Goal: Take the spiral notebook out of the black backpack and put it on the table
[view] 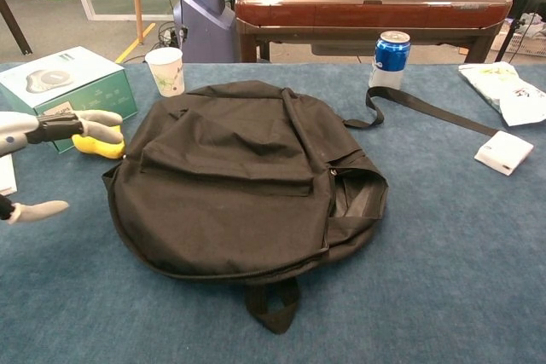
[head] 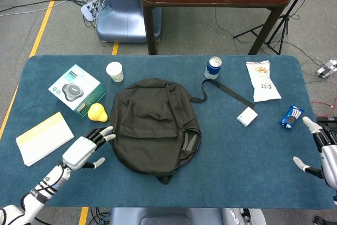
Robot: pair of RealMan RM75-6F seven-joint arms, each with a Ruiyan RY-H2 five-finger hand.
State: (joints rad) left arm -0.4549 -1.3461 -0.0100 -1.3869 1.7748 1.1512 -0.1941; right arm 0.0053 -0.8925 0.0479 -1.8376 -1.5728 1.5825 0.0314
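The black backpack (head: 155,126) lies flat in the middle of the blue table; in the chest view the backpack (view: 239,181) shows a partly open zipper gap on its right side. No spiral notebook shows outside it. My left hand (head: 87,148) hovers just left of the bag with fingers spread, holding nothing; the chest view catches the same left hand (view: 38,155) at the left edge. My right hand (head: 321,148) is open at the table's right edge, far from the bag.
A yellow pad (head: 45,138) lies at the left, with a Philips box (head: 77,90), a yellow pear (head: 97,112) and a paper cup (head: 114,71) behind. A blue can (head: 212,67), a snack bag (head: 261,80), a white box (head: 247,116) and a blue packet (head: 291,116) sit to the right.
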